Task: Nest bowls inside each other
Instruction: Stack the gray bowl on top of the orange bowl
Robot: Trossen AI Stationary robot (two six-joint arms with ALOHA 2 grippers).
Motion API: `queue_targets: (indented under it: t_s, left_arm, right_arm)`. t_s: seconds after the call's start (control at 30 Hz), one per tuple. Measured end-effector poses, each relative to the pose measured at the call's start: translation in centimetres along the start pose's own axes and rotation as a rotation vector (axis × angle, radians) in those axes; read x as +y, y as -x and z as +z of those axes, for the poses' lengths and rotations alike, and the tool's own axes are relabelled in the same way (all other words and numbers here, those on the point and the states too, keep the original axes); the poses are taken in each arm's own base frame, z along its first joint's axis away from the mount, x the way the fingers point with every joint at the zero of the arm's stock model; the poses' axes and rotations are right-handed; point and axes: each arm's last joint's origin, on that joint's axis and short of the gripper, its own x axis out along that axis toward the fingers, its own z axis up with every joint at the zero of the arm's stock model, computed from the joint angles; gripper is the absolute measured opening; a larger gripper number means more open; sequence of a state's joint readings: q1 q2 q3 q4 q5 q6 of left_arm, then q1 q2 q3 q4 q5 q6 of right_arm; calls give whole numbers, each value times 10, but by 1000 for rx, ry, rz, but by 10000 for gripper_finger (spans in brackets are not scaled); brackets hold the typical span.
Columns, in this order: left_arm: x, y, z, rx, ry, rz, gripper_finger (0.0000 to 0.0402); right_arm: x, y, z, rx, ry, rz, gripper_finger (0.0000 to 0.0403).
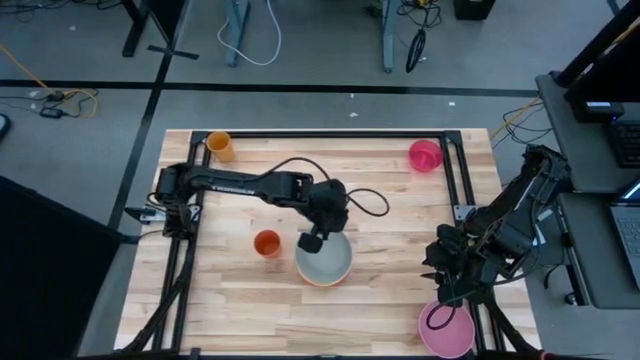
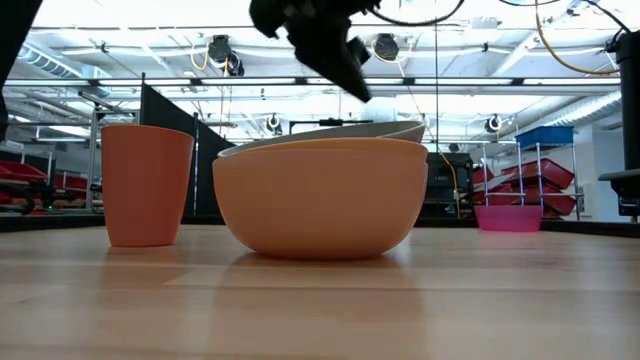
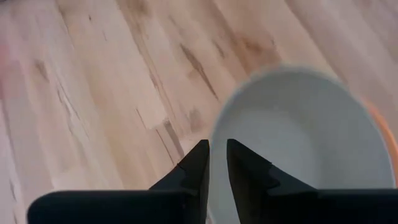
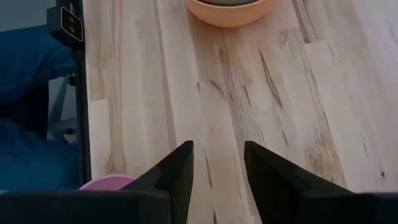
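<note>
From my overhead feed the left gripper (image 1: 312,241) sits over the far-left rim of the pale grey-green bowl (image 1: 325,259), which rests nested inside the orange bowl (image 2: 320,200) near the middle of the table (image 1: 380,300). Through the left wrist camera I see its two dark fingers (image 3: 199,165) drawn almost together with only a thin slit between them and nothing pinched; they hang over the grey-green bowl's rim, and a sliver of orange shows along that bowl's far edge. At table height the grey-green rim peeks out tilted above the orange bowl's rim, higher on the right, and the left gripper hangs above the pair without touching. A small orange cup (image 1: 267,243) stands just to the left of the nested bowls. A yellow-orange cup (image 1: 220,146) stands at the far-left corner and a small magenta cup (image 1: 425,155) toward the far-right side. The magenta-pink bowl (image 1: 446,329) sits at the near-right edge of the table, well apart from the stacked pair. The right gripper (image 1: 445,290) waits above that bowl's far side; in its wrist camera its fingers (image 4: 177,171) stand spread with bare wood between them, holding nothing.
</note>
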State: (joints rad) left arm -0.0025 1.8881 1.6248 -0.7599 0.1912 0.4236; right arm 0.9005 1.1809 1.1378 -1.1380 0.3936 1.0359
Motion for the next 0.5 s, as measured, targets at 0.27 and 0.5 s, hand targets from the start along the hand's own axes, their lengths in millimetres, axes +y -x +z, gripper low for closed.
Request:
queue_targets:
  t_s: [0.27, 0.5]
  left_arm:
    - [-3, -8, -4, 11, -1, -28, 3]
    - [6, -13, -6, -17, -10, -30, 3]
  right_arm:
    - [0, 0, 0, -3, 0, 5, 128]
    - [1, 0, 0, -3, 1, 5, 128]
